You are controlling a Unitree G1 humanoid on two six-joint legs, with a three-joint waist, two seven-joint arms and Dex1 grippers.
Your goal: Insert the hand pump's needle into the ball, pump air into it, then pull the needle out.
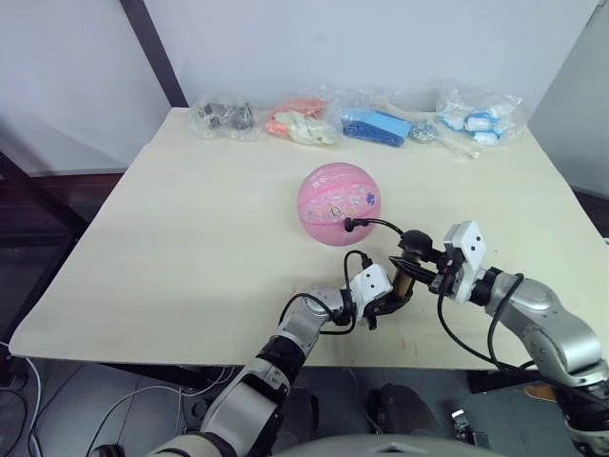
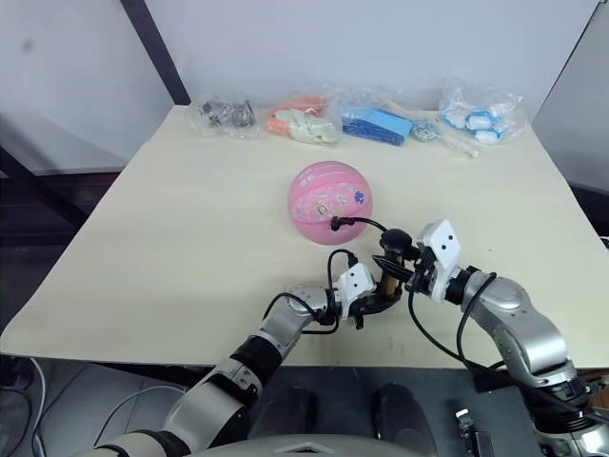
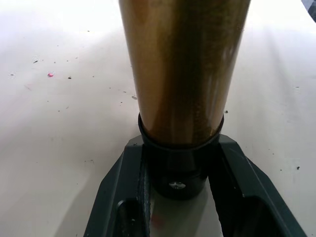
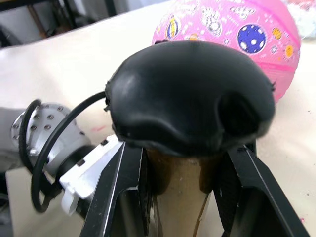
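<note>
The pink ball (image 1: 339,203) with cartoon stickers sits round in the middle of the table (image 1: 190,248). Close to the front edge, the bronze hand pump (image 1: 406,276) stands tilted between both grippers. My left gripper (image 1: 388,303) is shut on the pump's black lower end (image 3: 178,168). Just under the black T-handle (image 4: 190,94), my right gripper (image 1: 425,269) is shut on the tube. The thin black hose (image 1: 381,225) arcs from the pump to the ball. The needle's black fitting (image 1: 349,226) rests against the ball's near side, and the pin itself is hidden.
Several clear plastic bags line the far edge: dark parts (image 1: 224,116), orange and white pieces (image 1: 303,121), blue pieces (image 1: 376,125), blue and white ones (image 1: 476,116). A dark slanted post (image 1: 152,48) rises behind the back left corner. The table's front edge (image 1: 190,357) runs just below my grippers.
</note>
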